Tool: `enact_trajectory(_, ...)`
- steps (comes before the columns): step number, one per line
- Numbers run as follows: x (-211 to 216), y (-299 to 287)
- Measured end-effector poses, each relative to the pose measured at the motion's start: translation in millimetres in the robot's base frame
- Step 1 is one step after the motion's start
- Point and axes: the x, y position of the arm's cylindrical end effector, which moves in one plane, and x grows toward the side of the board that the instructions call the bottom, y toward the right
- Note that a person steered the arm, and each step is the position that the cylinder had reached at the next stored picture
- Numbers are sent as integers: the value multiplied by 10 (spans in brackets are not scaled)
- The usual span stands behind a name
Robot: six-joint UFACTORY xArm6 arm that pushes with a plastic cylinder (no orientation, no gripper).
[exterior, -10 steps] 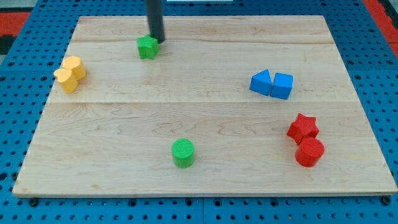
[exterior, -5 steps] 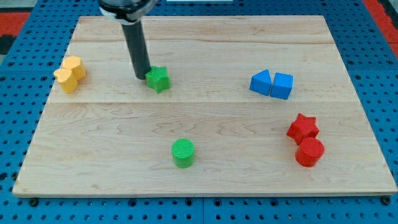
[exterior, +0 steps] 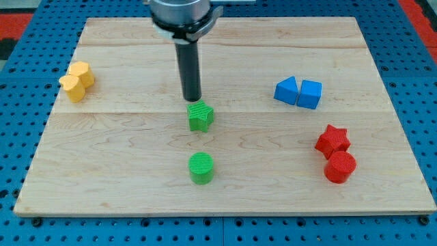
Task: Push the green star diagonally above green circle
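Note:
The green star [exterior: 200, 117] lies near the board's middle, directly above the green circle [exterior: 201, 168] with a gap between them. My tip [exterior: 192, 100] stands just above the star at its upper left edge, touching or nearly touching it. The rod rises from there toward the view's top.
Two yellow blocks [exterior: 76, 81] sit together at the left edge. A blue triangle [exterior: 287, 90] and a blue cube [exterior: 310, 93] sit side by side at the right. A red star [exterior: 332, 140] and a red cylinder [exterior: 340, 167] sit together at the lower right. The wooden board [exterior: 123, 191] lies on a blue pegboard.
My tip has moved down and to the right from the board's top, pushing the green star with it from the upper left to just above the green circle.

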Motion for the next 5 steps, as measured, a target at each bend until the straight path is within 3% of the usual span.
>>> enact_trajectory(2,721,105)
enact_trajectory(3,823,80)
enact_trajectory(4,166,-217)
enact_trajectory(5,-422,-1146)
